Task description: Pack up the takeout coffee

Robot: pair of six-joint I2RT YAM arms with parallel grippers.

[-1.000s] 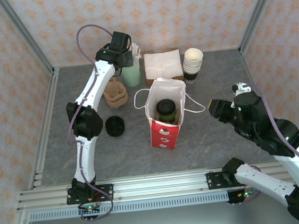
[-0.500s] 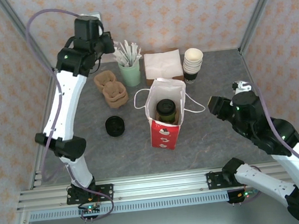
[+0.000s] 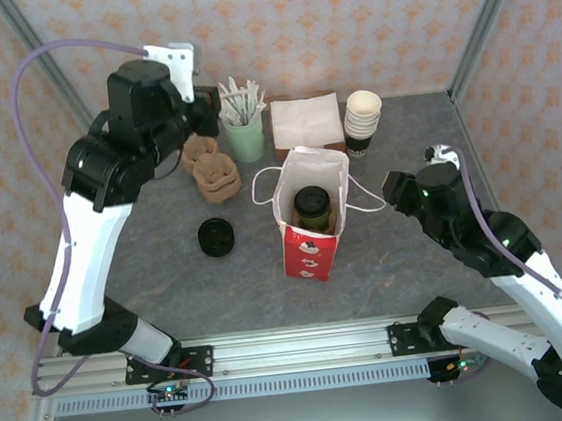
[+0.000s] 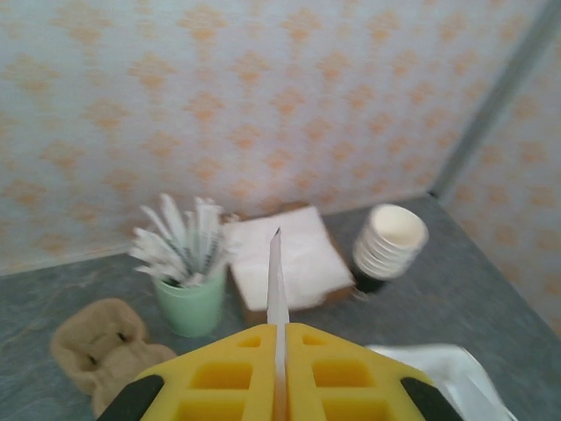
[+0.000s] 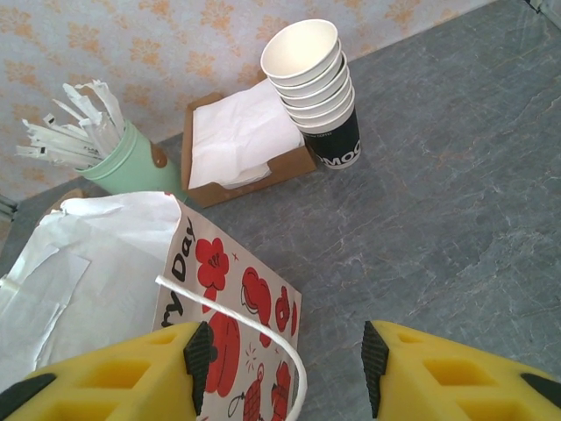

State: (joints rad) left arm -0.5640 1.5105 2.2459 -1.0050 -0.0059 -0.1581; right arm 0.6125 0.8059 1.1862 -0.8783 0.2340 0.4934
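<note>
The takeout coffee (image 3: 313, 207) stands inside the paper bag (image 3: 306, 253). The left end effector (image 4: 279, 351) pinches a white stick (image 4: 276, 281), and the right end effector (image 5: 282, 368) is open and empty. Packing looks nearly done.

A robotics lab test cell, dressed up as a café counter. Peach-patterned wallpaper panels (image 3: 341, 13) box in a grey stone-look tabletop (image 3: 417, 257), edged by bare aluminium framing rails (image 3: 276, 352). Two white-and-black robot arms, left (image 3: 92, 230) and right (image 3: 496, 248), are bolted to the near rail, cables looping from them. Coffee-shop props sit on the table: a stack of paper cups (image 3: 362, 119), a box of napkins (image 3: 306, 122), a pale green cup of white sticks (image 3: 246, 134), pulp cup carriers (image 3: 215, 172), and a printed paper bag (image 3: 311, 253) holding the takeout coffee (image 3: 312, 207).
</note>
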